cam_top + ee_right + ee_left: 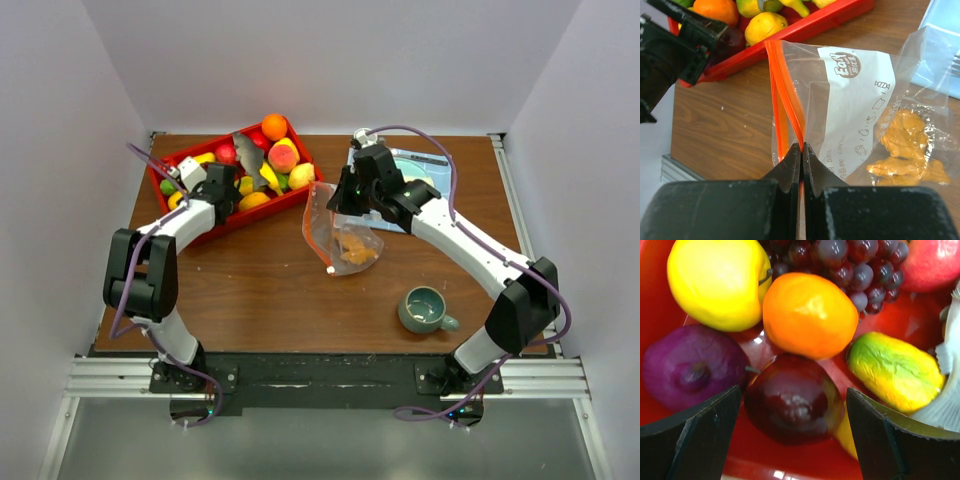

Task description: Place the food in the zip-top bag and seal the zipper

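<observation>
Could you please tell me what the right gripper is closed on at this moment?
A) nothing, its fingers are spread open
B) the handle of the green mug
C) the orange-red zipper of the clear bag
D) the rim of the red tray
C: in the right wrist view, the right gripper has its fingers pressed together on the orange-red zipper at the edge of the zip-top bag.
</observation>
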`<state>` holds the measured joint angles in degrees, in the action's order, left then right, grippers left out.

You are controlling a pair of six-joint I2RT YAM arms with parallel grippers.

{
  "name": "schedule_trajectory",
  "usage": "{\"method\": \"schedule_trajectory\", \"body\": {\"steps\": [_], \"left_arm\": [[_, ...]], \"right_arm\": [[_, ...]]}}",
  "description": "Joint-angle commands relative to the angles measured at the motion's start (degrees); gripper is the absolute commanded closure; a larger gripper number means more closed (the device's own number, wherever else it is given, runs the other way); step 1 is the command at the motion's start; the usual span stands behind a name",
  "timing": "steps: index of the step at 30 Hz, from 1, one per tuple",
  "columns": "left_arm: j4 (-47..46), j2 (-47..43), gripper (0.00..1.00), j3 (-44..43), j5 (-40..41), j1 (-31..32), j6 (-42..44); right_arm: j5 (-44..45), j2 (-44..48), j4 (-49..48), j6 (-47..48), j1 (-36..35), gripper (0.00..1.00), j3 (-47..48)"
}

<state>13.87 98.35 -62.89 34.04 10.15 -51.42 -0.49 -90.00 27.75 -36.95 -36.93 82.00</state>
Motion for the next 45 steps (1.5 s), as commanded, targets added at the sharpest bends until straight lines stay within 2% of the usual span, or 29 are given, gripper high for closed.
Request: {"method": "schedule_trajectory", "body": {"steps": [1,4,10,11,13,14,16,17,22,23,24,28,30,34,39,45], "left_arm": [[-1.3,2.4,0.09,-2.1,0.0,-0.7,-2.3],[-2.1,3.0,0.12,-1.6,-0.6,-0.7,-2.7],[-4.9,2.2,0.35,-0.7,-3.3,-0.8,-1.5],[-5.3,1.5,0.44,-0.4,-3.6,-0.8,-1.1],[-5.9,0.4,0.52,0.1,-4.4,-0.8,-0.3],[-6.7,-1.1,0.61,0.7,-4.8,-0.8,0.2],[-7.5,-2.5,0.67,1.4,-5.4,-0.8,1.5],[-7.7,-3.7,0.74,1.6,-5.5,-0.8,1.8],[-8.0,-5.8,0.89,2.1,-6.0,-0.8,4.0],[-8.2,-6.4,0.89,2.3,-6.1,-0.8,4.0],[-8.3,-6.8,0.89,2.4,-6.4,-0.8,4.7],[-5.9,-7.5,0.52,1.8,-3.4,-0.8,2.1],[-5.8,-6.7,0.46,0.8,-2.5,-1.1,2.5],[1.0,-1.9,0.31,-4.3,-1.3,-1.3,-0.4],[1.3,-0.5,0.27,-4.0,1.6,-2.3,-5.2],[6.9,5.4,0.2,-11.0,4.1,-3.6,-5.5]], "right_arm": [[-2.1,0.6,-3.0,-0.7,-1.1,1.0,-0.4],[-3.1,0.5,-3.8,-1.1,-1.4,1.0,-0.4],[-5.2,1.0,-8.2,-2.9,-1.5,1.0,-3.1],[-5.1,1.1,-8.5,-3.0,-1.5,1.0,-3.3],[-4.6,1.2,-8.5,-3.2,-1.4,1.0,-3.4],[-4.4,1.5,-8.6,-3.4,-1.5,1.0,-3.7],[-3.8,2.0,-8.8,-3.5,-1.5,1.0,-3.9],[-3.3,2.0,-8.6,-3.6,-1.5,1.0,-3.9],[-2.5,2.2,-8.1,-3.6,-1.5,1.0,-4.0],[-2.4,2.2,-8.1,-3.7,-1.5,1.0,-4.0],[-2.0,2.1,-8.0,-3.5,-1.5,1.0,-4.0],[-1.9,1.5,-7.2,-3.2,-1.6,1.0,-3.1],[-2.0,1.5,-7.1,-3.2,-1.7,1.0,-3.2],[-1.5,1.5,-6.7,-2.7,-1.7,1.0,-3.3],[-2.4,1.0,-6.0,-1.7,-1.7,1.0,-2.5],[-1.7,1.1,-5.0,-0.5,-1.7,1.0,-3.2]]}}
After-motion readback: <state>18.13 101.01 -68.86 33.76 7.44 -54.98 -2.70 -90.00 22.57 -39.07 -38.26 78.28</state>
